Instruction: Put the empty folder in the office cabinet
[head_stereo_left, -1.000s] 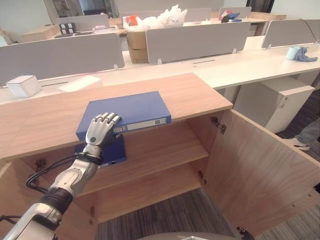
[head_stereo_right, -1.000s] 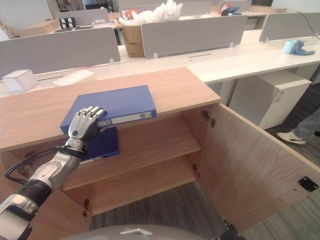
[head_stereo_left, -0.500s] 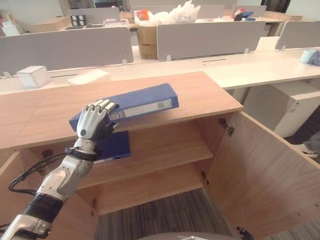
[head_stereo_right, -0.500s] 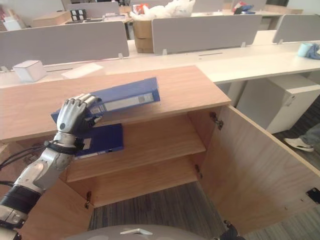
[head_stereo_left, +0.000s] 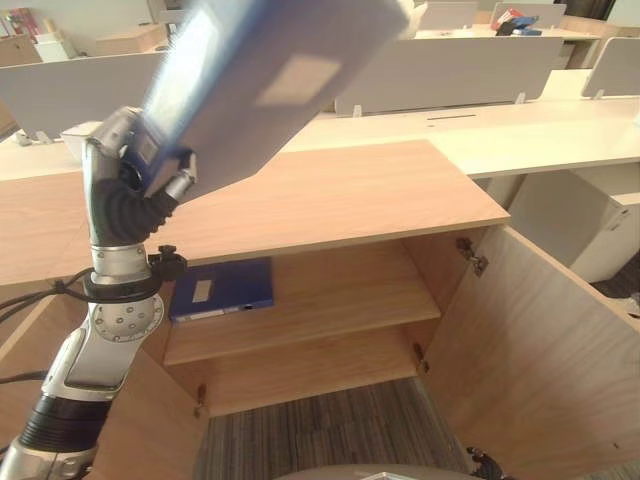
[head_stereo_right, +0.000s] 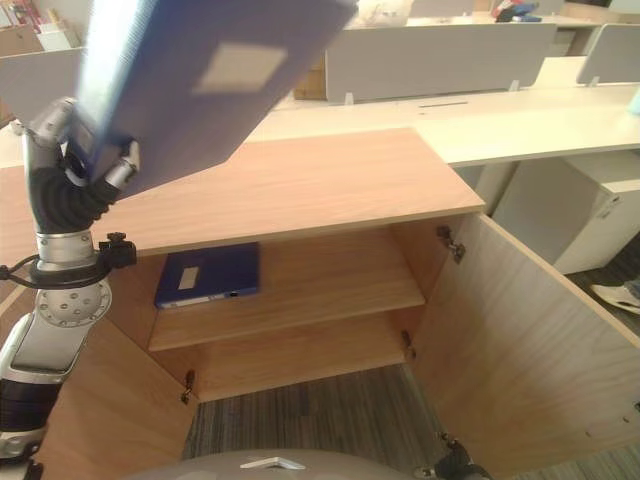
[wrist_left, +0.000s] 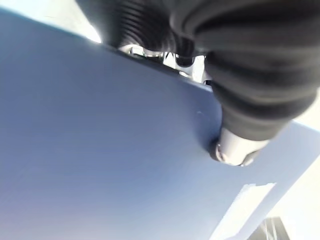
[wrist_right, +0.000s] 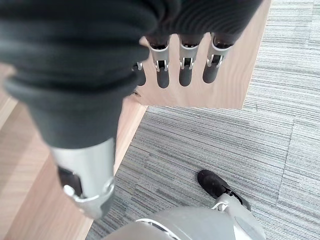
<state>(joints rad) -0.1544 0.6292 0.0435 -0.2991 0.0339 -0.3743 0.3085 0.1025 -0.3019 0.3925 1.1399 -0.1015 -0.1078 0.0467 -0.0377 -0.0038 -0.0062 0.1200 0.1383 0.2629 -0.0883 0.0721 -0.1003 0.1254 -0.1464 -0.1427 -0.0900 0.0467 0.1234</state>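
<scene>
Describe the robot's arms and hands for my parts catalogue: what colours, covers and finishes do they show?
The left arm is silver-grey metal with a round joint housing and a black clamp ring below the wrist. A dark ribbed cover wraps the palm and thumb base of the left hand, whose fingers are silver. The right hand has the same dark ribbed cover, silver fingers with dark tips and a silver thumb.

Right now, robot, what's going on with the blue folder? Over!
Left hand shut on folder, lifted high above the cabinet top. Right hand open, empty. Another folder lies on the upper shelf; door open.
</scene>
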